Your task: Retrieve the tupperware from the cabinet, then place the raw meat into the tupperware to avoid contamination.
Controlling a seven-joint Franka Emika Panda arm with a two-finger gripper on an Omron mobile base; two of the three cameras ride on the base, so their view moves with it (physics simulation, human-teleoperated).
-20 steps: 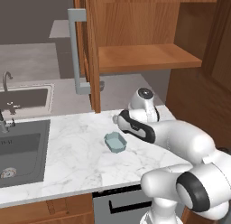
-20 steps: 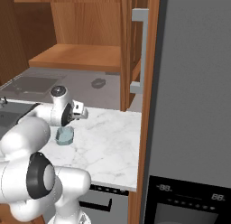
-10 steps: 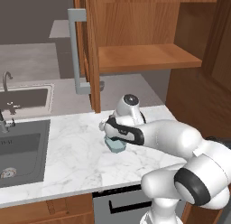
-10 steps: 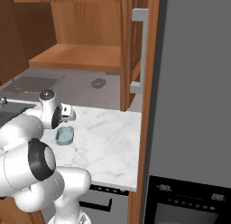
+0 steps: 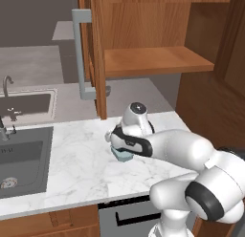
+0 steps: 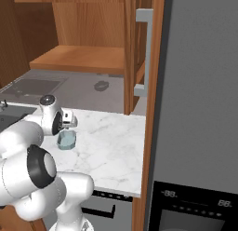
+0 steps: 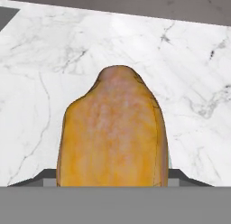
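Note:
The raw meat point(image 7: 113, 133), an orange-brown oval lump, sits close in the hand view between my gripper's point(image 7: 113, 175) dark fingertips point(image 7: 43, 177), held above the white marble counter point(image 7: 189, 60). The gripper is shut on it. In the base views my hand point(image 5: 118, 139) hovers just over the tupperware point(image 5: 123, 155), a small pale blue-grey container point(image 6: 66, 140) resting on the counter and partly hidden by the hand. Above and behind stands the cabinet point(image 5: 153, 61), open, with its wooden shelf bare.
The cabinet door point(image 5: 95, 54) with a long grey handle point(image 5: 80, 54) juts out over the back of the counter. A sink point(image 5: 21, 152) with a faucet lies to the left. A tall dark appliance point(image 6: 200, 109) walls the right side.
My arm has swung left and lower across the counter, bringing the hand from the right of the tupperware to just over it. The tupperware has not moved.

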